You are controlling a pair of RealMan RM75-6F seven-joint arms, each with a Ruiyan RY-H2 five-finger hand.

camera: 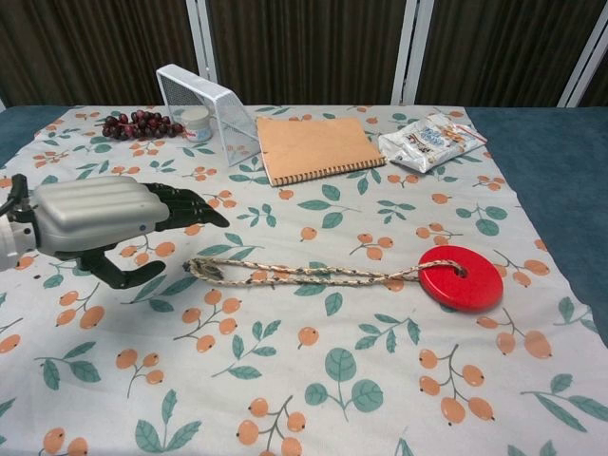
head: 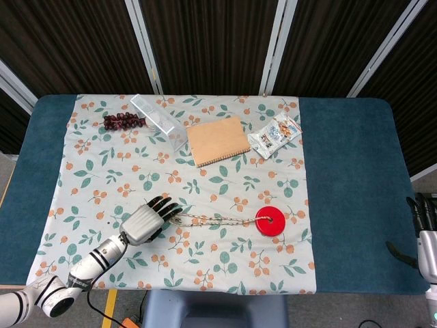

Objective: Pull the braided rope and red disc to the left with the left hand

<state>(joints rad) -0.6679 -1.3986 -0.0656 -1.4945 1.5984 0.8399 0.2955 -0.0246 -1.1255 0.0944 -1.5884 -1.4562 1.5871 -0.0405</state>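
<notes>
Head view looked steeply down from above the near edge, taking in the whole table (head: 345,171). Chest view sat lower and closer, facing forward across the floral cloth (camera: 285,380). Both shared the cloth's middle; the table's far corners probably fell outside the chest view.

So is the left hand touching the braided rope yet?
Apart. The chest view shows patterned cloth between the left hand and the braided rope's looped end.

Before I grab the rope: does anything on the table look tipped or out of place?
Only the white mesh basket at the back left: it lies tipped on its side, a small white jar in its opening. Nothing else stands out.
</notes>
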